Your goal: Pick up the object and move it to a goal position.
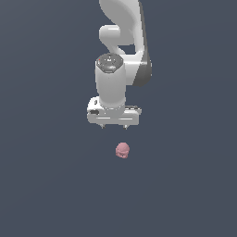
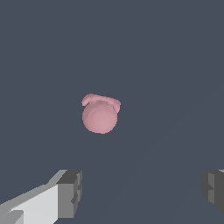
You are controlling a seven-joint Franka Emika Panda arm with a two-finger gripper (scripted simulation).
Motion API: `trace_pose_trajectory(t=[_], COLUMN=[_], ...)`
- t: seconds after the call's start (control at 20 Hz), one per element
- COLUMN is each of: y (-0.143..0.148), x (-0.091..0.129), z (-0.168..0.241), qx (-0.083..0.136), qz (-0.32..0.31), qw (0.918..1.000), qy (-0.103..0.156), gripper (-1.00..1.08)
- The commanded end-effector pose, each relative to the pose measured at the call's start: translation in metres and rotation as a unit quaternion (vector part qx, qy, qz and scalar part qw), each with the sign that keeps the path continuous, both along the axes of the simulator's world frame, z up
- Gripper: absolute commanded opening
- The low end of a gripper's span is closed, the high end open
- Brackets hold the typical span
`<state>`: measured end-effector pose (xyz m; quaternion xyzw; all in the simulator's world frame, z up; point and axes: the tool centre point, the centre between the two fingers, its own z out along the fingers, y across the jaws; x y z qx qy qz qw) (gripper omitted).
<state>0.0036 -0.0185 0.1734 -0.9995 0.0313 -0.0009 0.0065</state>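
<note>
The object (image 1: 122,150) is a small dusty-pink lumpy blob lying on the dark grey surface, a little toward the exterior view's right of the arm's centre line. My white gripper (image 1: 114,127) hangs above and behind it, apart from it, with only the short tips of its fingers showing under the hand. In the wrist view the object (image 2: 100,114) shows as a round pink ball with a ragged rim, ahead of the gripper (image 2: 142,192). The two grey fingertips (image 2: 70,192) stand wide apart with nothing between them.
The white arm (image 1: 122,41) rises out of the exterior view's top. A plain dark grey surface (image 1: 46,185) fills everything else in view.
</note>
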Motion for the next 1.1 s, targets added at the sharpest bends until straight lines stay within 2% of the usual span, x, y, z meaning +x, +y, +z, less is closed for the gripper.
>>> trace_pose_trajectory(t=[0.0,0.45,1.05], y=[0.0,0.029,0.03], x=[0.0,0.005,0.014], z=[0.0,0.0,-0.015], qx=[0.0,-0.002,-0.002], qz=[0.0,0.013,-0.01], qw=[1.0,0.9999,0.9999], qy=[0.0,-0.008,-0.005], gripper=[1.0,1.0,1.0])
